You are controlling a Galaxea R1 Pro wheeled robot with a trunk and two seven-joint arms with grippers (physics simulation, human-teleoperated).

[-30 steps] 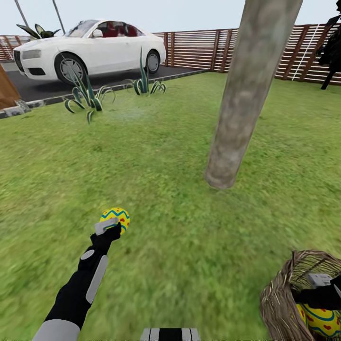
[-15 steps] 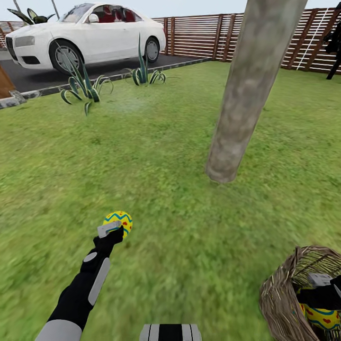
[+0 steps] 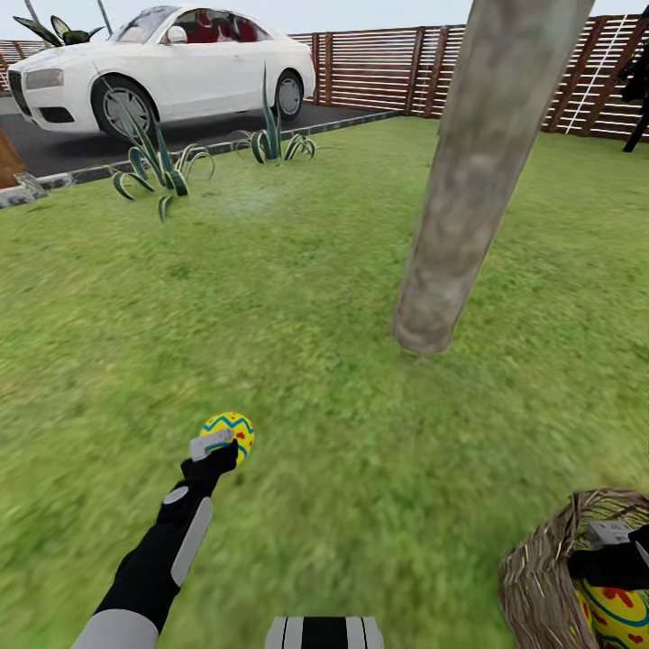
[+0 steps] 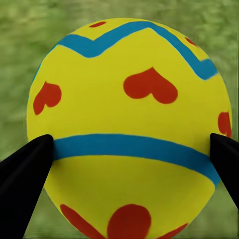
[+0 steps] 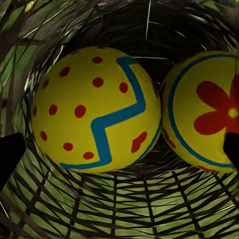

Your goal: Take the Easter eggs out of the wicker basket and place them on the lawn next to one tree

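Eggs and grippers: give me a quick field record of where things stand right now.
left gripper: shut on heart-patterned egg, above the lawn
right gripper: open, inside the wicker basket
eggs in basket: two, dotted egg and flower egg
tree: trunk base ahead, no egg beside it yet

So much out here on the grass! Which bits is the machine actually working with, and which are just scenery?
Part of the job:
- heart-painted egg gripped in the left pincer
- dotted egg and flower egg in the wicker basket
- right pincer over the basket
- tree
- lawn

Just scenery:
- white car
- spiky plants
- wooden fence
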